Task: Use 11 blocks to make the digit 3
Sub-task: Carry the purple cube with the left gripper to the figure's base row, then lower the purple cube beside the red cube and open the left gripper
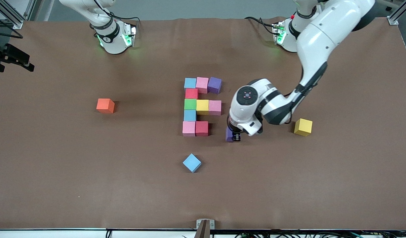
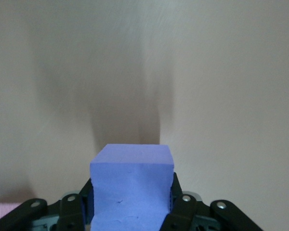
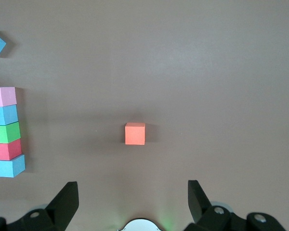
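Observation:
My left gripper point(image 1: 233, 136) is shut on a purple block point(image 1: 229, 135), also seen filling the jaws in the left wrist view point(image 2: 133, 187). It hangs low over the table, a small gap from the red block point(image 1: 201, 128) that ends the lowest row. The partial digit 3 point(image 1: 190, 104) has a blue, pink and purple row, a red joiner, a green, yellow and pink row, a blue joiner, then pink and red. My right gripper point(image 3: 133, 190) is open with nothing between its fingers, high over the table; it is at the left edge of the front view.
A loose blue block point(image 1: 191, 162) lies nearer the front camera than the figure. A loose yellow block point(image 1: 303, 127) sits toward the left arm's end. The orange cube point(image 1: 105, 105) stands alone toward the right arm's end, also in the right wrist view point(image 3: 135, 133).

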You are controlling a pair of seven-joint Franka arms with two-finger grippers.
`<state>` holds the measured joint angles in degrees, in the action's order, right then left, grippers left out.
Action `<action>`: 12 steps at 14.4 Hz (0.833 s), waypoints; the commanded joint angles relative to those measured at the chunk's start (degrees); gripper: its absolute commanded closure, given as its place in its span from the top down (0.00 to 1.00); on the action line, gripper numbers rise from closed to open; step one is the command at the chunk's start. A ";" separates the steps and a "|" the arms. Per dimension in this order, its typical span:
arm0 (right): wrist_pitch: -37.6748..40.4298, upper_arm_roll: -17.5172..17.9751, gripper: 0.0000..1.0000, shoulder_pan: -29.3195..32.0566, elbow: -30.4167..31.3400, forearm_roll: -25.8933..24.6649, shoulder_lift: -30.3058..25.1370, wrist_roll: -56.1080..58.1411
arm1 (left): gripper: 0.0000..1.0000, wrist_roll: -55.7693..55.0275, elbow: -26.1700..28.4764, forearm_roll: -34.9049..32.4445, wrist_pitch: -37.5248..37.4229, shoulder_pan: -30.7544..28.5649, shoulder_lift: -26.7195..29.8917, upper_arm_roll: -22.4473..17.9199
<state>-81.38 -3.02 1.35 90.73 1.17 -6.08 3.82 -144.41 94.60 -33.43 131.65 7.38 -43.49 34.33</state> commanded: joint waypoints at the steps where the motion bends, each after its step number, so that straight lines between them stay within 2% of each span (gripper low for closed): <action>1: 0.26 0.12 1.00 0.23 1.03 -0.03 -1.56 0.75 | 0.20 -0.34 -3.72 3.98 -0.78 6.23 -1.33 -4.79; 6: 0.17 -0.06 1.00 0.41 1.03 -0.03 -1.56 0.83 | 0.20 -1.74 -6.79 4.95 -0.87 9.75 -4.49 -5.41; 12: -0.27 0.03 1.00 0.50 1.11 -0.11 -1.39 0.83 | 0.20 -2.01 -9.60 5.83 -0.87 13.27 -6.25 -8.22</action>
<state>-81.37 -3.21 1.35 90.71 1.14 -6.12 3.92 -146.24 88.29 -28.87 130.65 18.77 -47.10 27.32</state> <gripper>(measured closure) 0.000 0.436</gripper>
